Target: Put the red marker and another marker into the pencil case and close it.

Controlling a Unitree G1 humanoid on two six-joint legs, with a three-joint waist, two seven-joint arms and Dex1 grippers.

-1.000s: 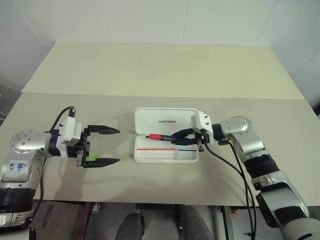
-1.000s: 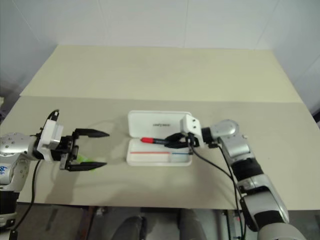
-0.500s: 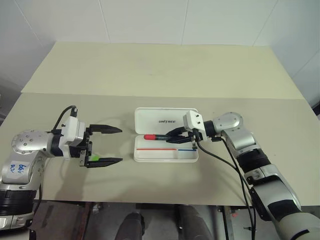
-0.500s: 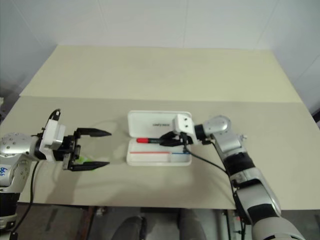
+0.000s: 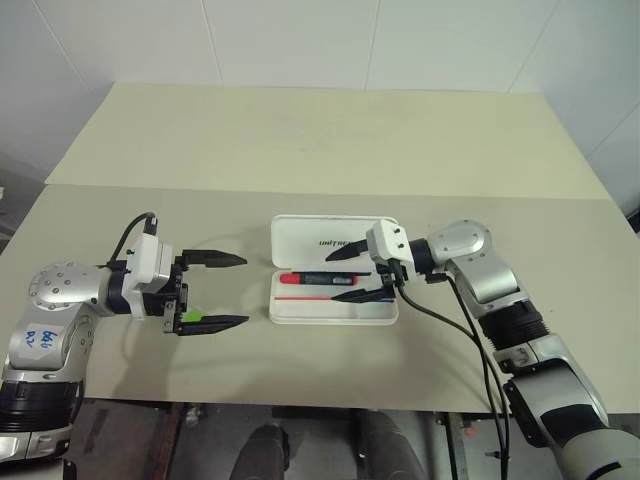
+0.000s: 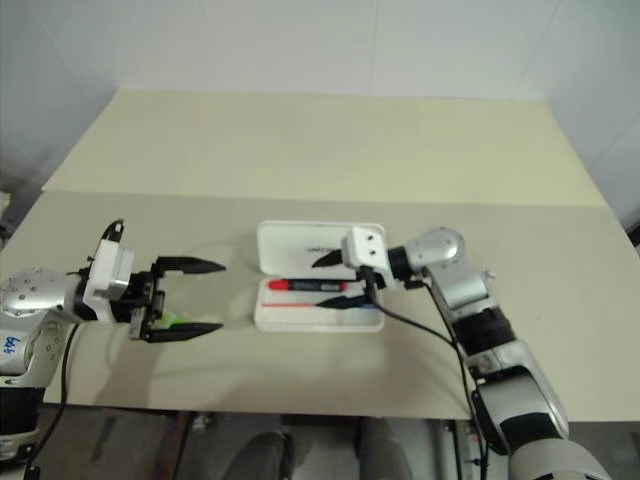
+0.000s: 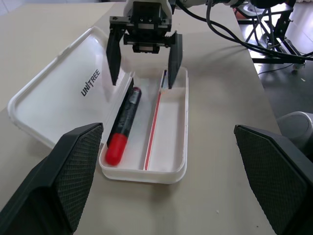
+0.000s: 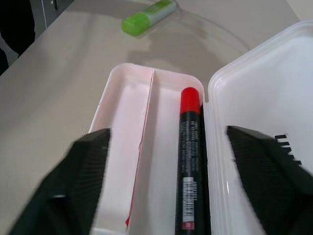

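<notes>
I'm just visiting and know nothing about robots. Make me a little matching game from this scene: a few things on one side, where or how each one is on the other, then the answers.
Things:
1. red marker
2. green marker
3. pencil case
4. right gripper

Places or states:
A. lies on the bare table, beside the left gripper
B. open, lid folded back flat
C. lies inside the tray, along the hinge side
D. open, hanging over the case, holding nothing

Pairs: 1-C, 2-A, 3-B, 4-D

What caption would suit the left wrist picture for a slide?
Red marker lying in the open pencil case, the right gripper open above it.
</notes>
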